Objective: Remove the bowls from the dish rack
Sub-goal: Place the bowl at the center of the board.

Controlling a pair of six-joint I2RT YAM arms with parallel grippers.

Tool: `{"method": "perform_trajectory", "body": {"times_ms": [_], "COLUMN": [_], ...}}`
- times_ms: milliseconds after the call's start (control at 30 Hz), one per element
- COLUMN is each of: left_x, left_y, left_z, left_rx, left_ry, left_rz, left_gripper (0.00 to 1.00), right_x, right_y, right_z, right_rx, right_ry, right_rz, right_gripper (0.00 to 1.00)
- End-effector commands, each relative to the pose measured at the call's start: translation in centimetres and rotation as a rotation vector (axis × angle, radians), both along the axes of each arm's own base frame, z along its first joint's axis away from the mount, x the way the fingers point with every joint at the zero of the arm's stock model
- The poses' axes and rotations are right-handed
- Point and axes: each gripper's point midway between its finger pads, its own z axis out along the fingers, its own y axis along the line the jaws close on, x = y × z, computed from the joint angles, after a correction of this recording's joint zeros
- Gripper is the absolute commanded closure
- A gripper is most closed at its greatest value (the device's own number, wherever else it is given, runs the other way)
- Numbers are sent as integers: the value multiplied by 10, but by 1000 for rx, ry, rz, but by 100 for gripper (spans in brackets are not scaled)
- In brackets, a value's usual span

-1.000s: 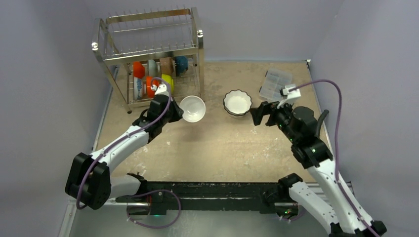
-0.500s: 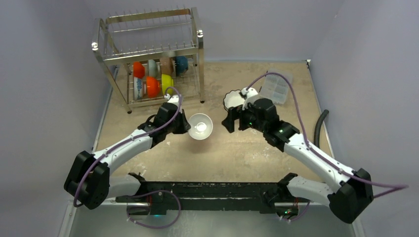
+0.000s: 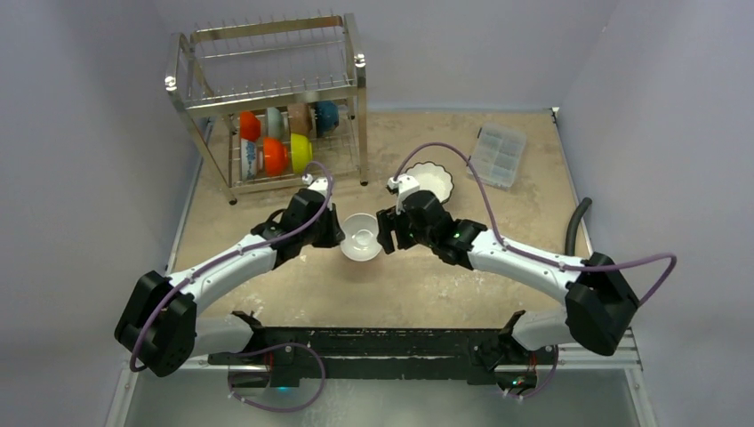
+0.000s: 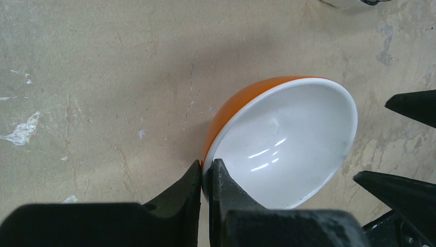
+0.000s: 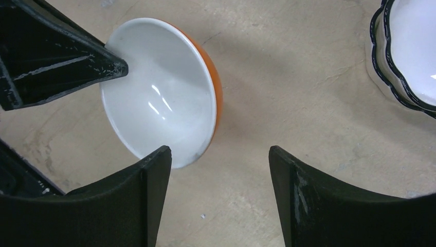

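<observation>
Your bench (image 3: 427,276) carries the rack (image 3: 354,62) at far left, with several bowls (image 3: 274,156) on its lower tier, and 2 nested scalloped bowls (image 3: 429,181) set down right of centre. This looks like a handover. The left end effector (image 4: 205,175) is clamped on the rim of the orange bowl (image 4: 288,139) over mid-bench. The bowl is tilted, with its mouth up and toward the right end effector (image 5: 218,154), whose jaws stand apart beside the far rim. Being round, the bowl has no long axis. Next, close the right on that rim before the left releases.

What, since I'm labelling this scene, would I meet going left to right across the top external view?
Dish rack, held bowl, right pincer, scalloped white bowls, clear compartment box, black hose.
</observation>
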Motion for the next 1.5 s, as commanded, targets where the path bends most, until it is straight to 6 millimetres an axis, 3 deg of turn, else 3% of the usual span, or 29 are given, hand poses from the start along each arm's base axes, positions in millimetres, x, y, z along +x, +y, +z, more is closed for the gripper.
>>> {"method": "perform_trajectory", "body": {"times_ms": [0, 300, 400, 600, 667, 833, 1100, 1267, 1467], "left_x": [5, -2, -6, -9, -7, -3, 2, 4, 3], "left_y": [-12, -15, -13, -7, -5, 4, 23, 46, 63], "left_z": [16, 15, 11, 10, 14, 31, 63, 73, 68], "left_rx": [-34, -46, -42, -39, -41, -43, -52, -14, -9], "left_ry": [-50, -47, -43, -52, -73, -146, -280, -345, -387], "left_rz": [-40, -60, -58, -43, -30, 10, 86, 179, 260], "left_gripper": [100, 100, 100, 100, 92, 71, 38, 26, 16], "right_x": [14, 28, 30, 27, 23, 3, -2, 11, 29], "right_y": [20, 28, 29, 28, 25, 18, -18, -62, -118], "right_z": [16, -3, -9, -10, -13, -23, -28, -24, -23], "right_rx": [10, -91, -117, -140, -153, -159, -220, -178, -157], "right_ry": [-67, -87, -77, -55, -34, 44, 71, 114, 125], "right_rz": [-47, -131, -142, -137, -135, -107, -180, -275, -404], "right_gripper": [29, 47, 58, 90, 99, 100, 100, 100, 100]}}
